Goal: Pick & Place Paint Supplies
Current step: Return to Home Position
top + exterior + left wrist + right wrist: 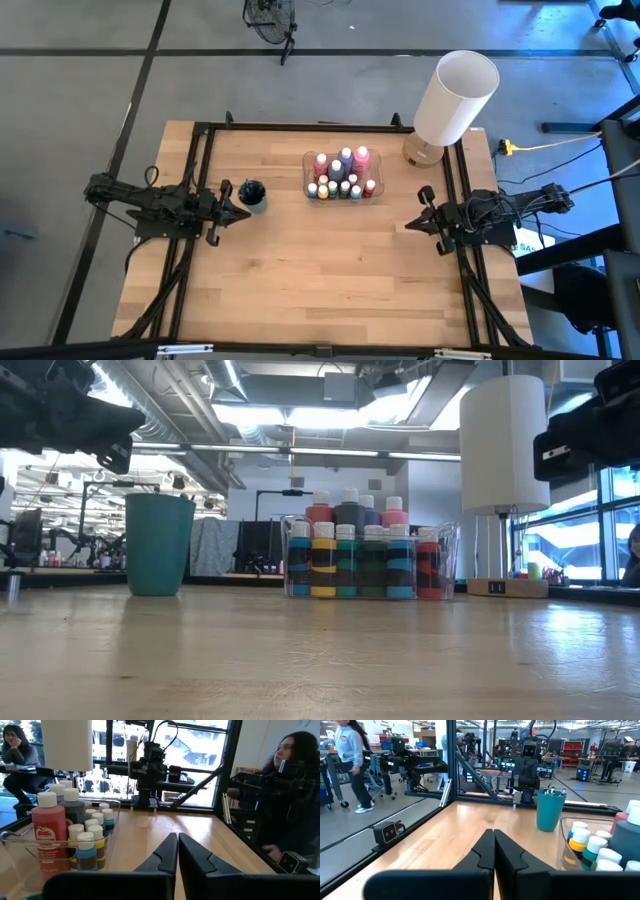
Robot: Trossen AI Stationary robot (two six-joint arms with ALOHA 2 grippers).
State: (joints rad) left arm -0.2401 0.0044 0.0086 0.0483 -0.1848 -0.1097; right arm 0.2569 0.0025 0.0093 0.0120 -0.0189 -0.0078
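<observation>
Now, at the left of the overhead frame, the left gripper (238,208) hangs over the table (330,280), and its own wrist picture shows the two fingers pressed together with nothing between them. Just to its right stands the green cup (252,195), which holds the brushes (552,792), light tips up. From above, the fingertips look very close to the cup's wall; I cannot tell whether they touch it.

At the centre, a little above the middle of the overhead frame, the clear bin (306,172) holds the paint bottles (340,176). The taller ones are at the back and the small white-capped ones in front, all upright. No bottle or brush shows loose on the wood, so the sorting looks finished.

At the upper right stands the lamp (455,95), on the table's far corner. Below it, at the right edge of the table, is the right gripper (412,224), also closed on nothing and well apart from the bin.

The main risk is on the left. If that arm swings sideways while pulling back, a finger could clip the cup and tip it, spilling the brushes. Backing straight away from the cup first would avoid that. The right arm has open wood around it, so its risk seems small.
</observation>
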